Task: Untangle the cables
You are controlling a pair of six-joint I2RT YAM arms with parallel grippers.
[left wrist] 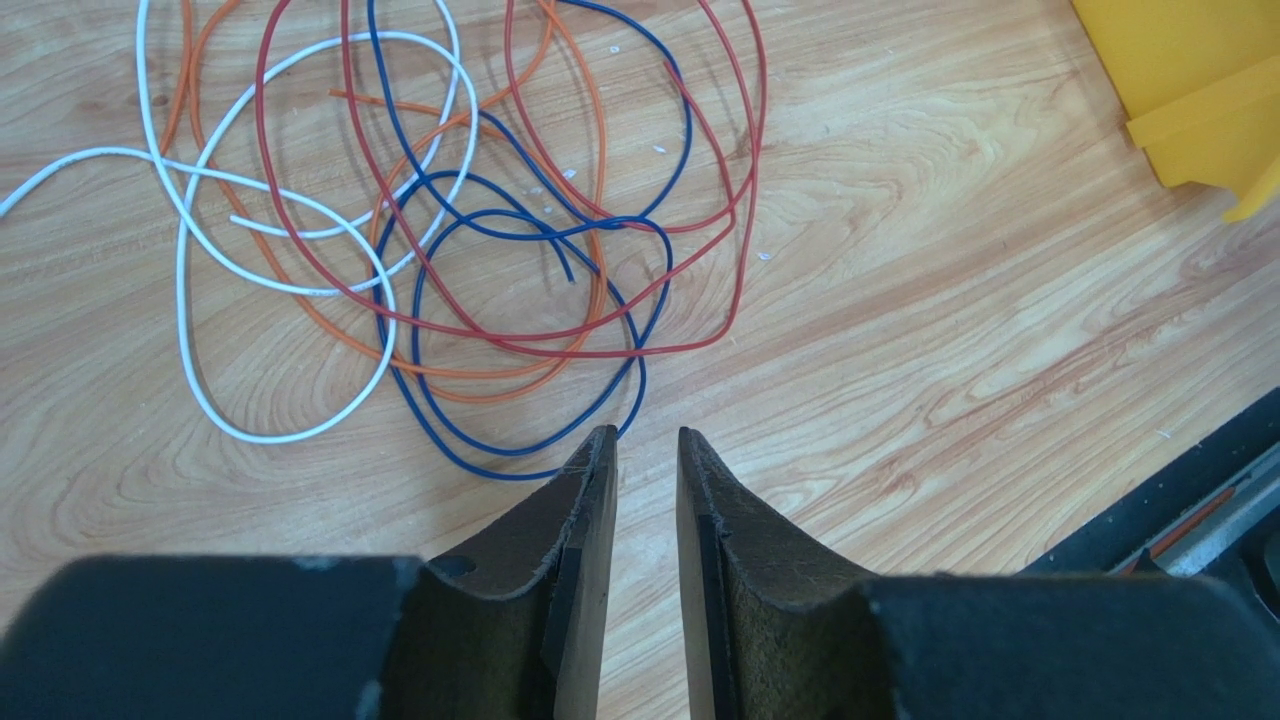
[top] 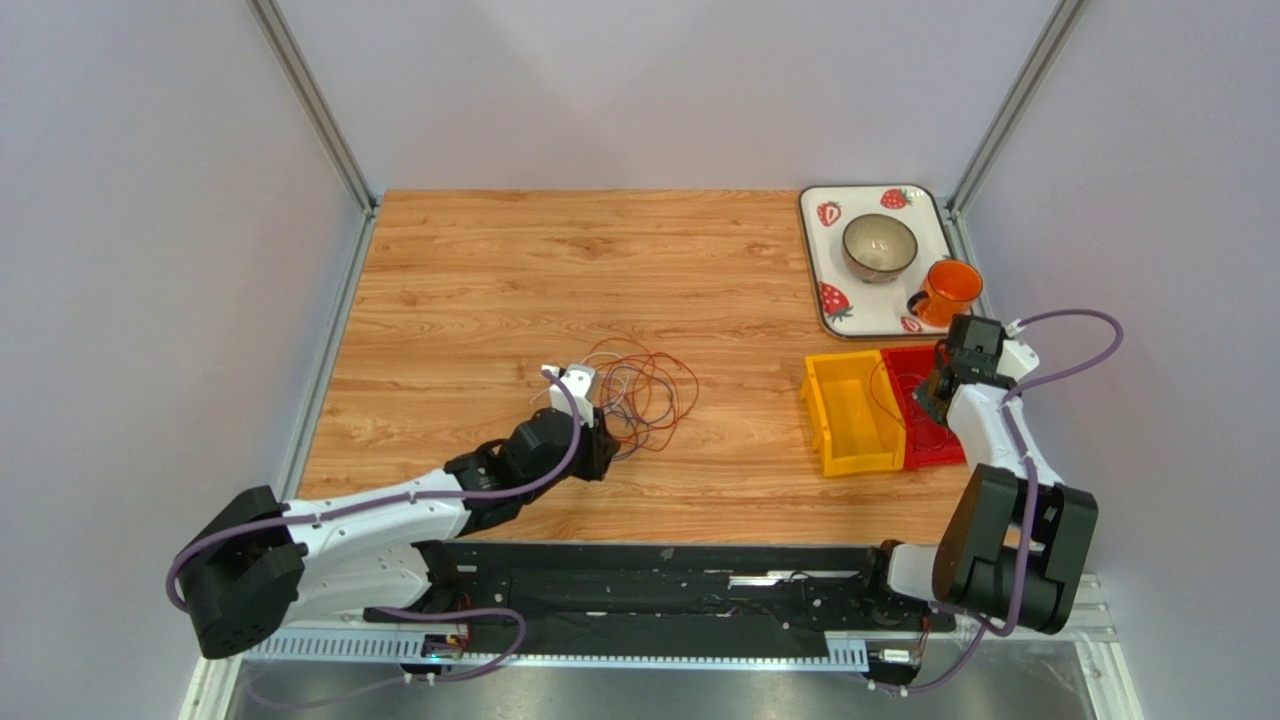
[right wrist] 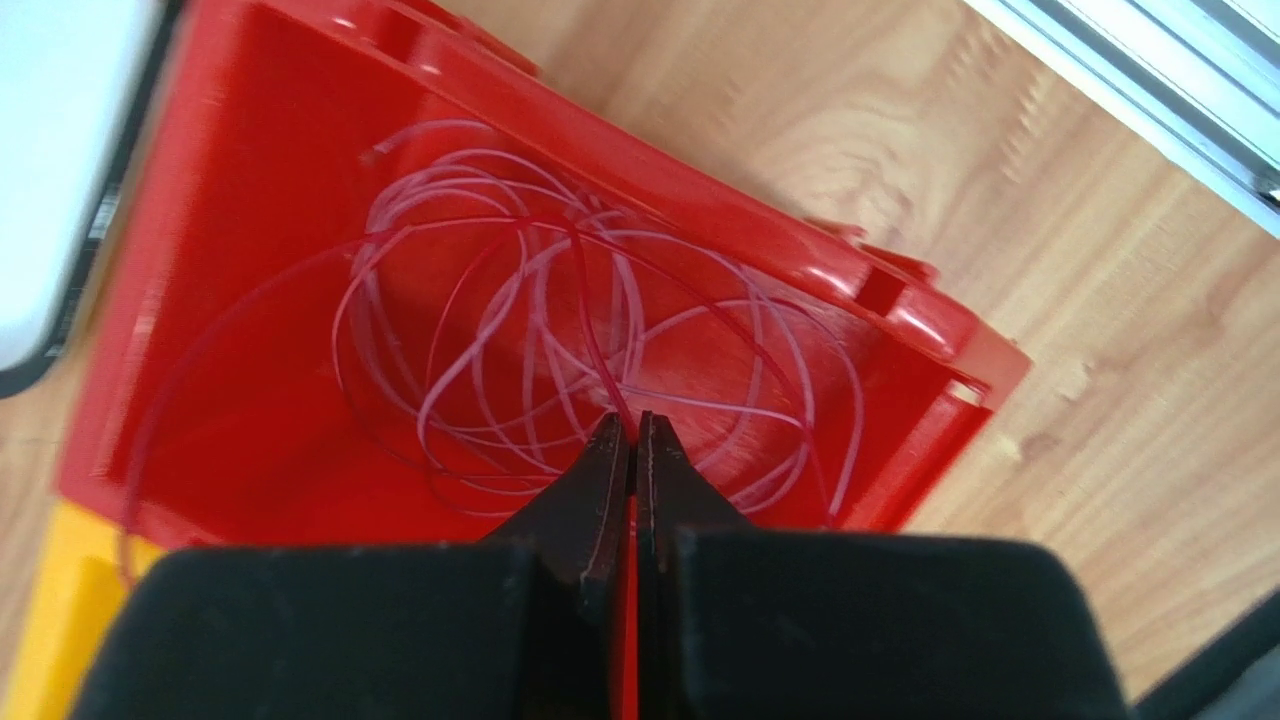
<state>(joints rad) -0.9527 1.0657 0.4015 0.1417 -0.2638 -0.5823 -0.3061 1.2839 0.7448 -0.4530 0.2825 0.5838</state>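
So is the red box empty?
Not empty. The right wrist view shows a loose coil of thin pale wire lying inside the red box, on its floor.

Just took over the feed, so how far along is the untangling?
Done: one bundle of thin wires lies in the red bin. In hand: the shut right gripper sits at that bundle, grip unclear; the left gripper is mostly shut, empty. Left: white, orange, red and blue cables lie crossed on the table.

One tray (top: pixel 819 258) carries one bowl (top: pixel 879 245) and one cup (top: pixel 950 288); near it sit one yellow bin (top: pixel 851 413) and one red bin (top: pixel 908 375); left of it, cables (top: pixel 646 393) in four colours.
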